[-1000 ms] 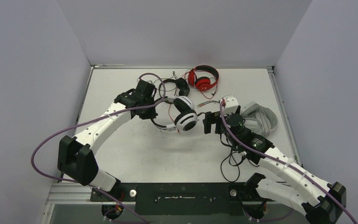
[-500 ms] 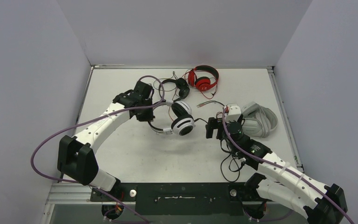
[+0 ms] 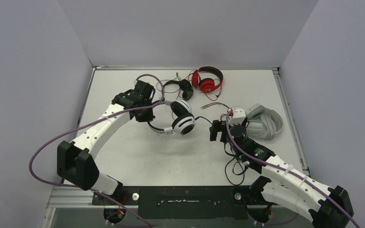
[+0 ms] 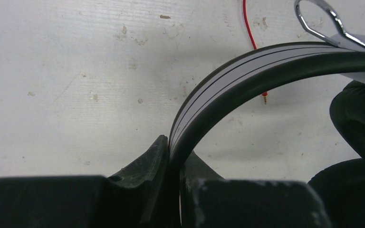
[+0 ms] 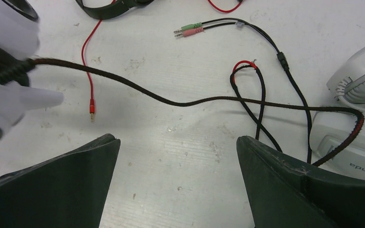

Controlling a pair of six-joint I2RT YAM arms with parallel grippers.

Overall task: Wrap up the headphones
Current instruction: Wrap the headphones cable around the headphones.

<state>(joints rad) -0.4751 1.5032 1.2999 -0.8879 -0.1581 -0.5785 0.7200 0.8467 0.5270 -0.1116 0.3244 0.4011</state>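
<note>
On the near side of the red headphones (image 3: 208, 80), the left gripper (image 4: 173, 156) was clamped on the headband (image 4: 247, 66) of the white-and-black headphones (image 3: 183, 121), apparently steadying them, while the right gripper (image 5: 178, 156) hung wide open and empty over their black cable (image 5: 171, 102), likely to gather it.

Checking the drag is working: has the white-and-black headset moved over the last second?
Yes. Clamped in the left tool, the white-and-black headset has slid slightly left in the top view, away from the light grey headset, which stayed put.
</note>
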